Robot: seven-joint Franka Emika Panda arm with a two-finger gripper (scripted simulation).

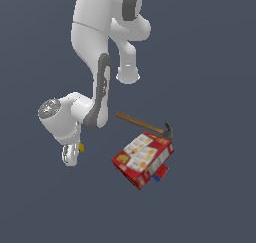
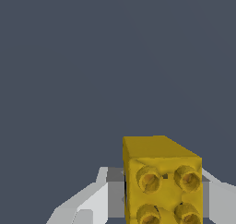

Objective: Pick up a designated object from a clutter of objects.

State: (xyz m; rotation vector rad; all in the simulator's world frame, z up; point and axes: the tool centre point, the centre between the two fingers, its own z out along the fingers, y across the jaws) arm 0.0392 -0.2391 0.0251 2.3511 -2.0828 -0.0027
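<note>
four studs, yellow blocky brick (image 2: 162,181)

arm (image 1: 95,32): glossy white rounded shells | dark grey joint bands | hand (image 1: 70,154): white, pale grey fingers

No legible text, even on the red box (image 1: 143,158) panels

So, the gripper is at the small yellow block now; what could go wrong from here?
1. The yellow block sits between the fingers of the gripper, but the wrist view does not show firm contact on both sides, so it may slip.
2. The block is tiny, so the grip could twist it.

The hammer and red box lie well aside, so collision seems unlikely.
</note>
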